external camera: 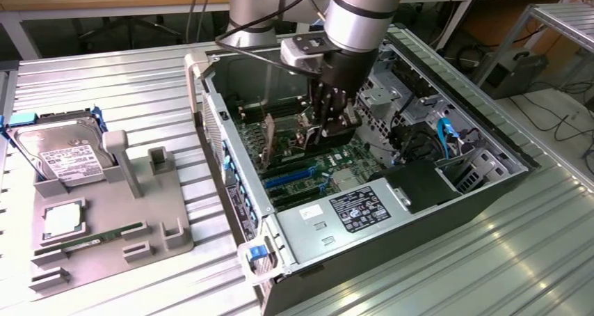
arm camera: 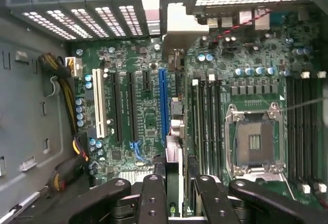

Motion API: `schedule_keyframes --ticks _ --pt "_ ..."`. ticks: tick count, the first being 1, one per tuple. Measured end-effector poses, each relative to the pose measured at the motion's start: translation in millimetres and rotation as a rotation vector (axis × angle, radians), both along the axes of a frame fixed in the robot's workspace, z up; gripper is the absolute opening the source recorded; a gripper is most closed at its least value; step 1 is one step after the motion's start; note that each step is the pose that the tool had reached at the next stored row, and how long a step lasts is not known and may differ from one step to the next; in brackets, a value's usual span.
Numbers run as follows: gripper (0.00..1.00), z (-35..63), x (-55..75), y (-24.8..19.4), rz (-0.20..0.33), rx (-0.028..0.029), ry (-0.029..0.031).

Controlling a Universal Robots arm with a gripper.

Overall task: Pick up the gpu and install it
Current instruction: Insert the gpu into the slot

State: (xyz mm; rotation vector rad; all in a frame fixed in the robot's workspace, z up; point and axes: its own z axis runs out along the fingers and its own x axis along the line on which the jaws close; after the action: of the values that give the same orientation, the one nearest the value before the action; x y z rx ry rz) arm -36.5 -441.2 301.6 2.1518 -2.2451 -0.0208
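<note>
Inside the open computer case (external camera: 243, 211), the gpu (arm camera: 174, 147) was held edge-on by the gripper (arm camera: 174, 193) over the motherboard (arm camera: 148, 111).

Ribbed metal bench (external camera: 121, 86) carries two items: open PC case (external camera: 483, 156) at 3 o'clock, grey parts tray (external camera: 158, 243) at 9 o'clock.

You're looking straight down onto the motherboard (arm camera: 148, 116) inside the open case. The gripper (arm camera: 174, 193) holds the gpu (arm camera: 174, 162) edge-on between its black fingers (arm camera: 154, 198), the card's silver bracket (arm camera: 177, 21) at the far end by the slot covers. It stands just beside the blue slot (arm camera: 163, 108), with the empty CPU socket (arm camera: 254, 142) off to one side.
</note>
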Motion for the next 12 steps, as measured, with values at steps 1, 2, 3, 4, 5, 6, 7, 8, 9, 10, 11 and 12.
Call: schedule_keyframes --ticks 1,2,3,4,5,6,7,8,9,10,11,12 --pt "0.27 -1.7 -1.2 -0.3 0.003 0.0 0.0" --pt "0.27 -3.6 -3.2 -0.6 0.005 0.0 0.0" --pt "0.27 -5.5 -5.7 -1.1 0.006 0.0001 0.0" --pt "0.27 -6.9 -7.9 -1.7 0.006 0.0 0.0" --pt "0.27 -9.2 -11.2 -2.9 0.006 -0.0002 0.0001" --pt "0.27 -11.5 -14.3 -4.2 0.007 0.0 0.0" --pt "0.27 -14.1 -18.5 -6.3 0.007 -0.0002 0.0001" --pt "0.27 -16.7 -21.4 -10.1 0.007 0.0001 0.0" --pt "0.27 -18.2 -22.6 -12.9 0.007 0.0005 -0.0001" --pt "0.27 -19.4 -23.6 -15.2 0.007 0.001 0.0" --pt "0.27 -20.6 -24.5 -16.6 0.007 0.0017 0.0" --pt "0.27 -22.1 -25.2 -17.2 0.007 0.003 -0.0001"
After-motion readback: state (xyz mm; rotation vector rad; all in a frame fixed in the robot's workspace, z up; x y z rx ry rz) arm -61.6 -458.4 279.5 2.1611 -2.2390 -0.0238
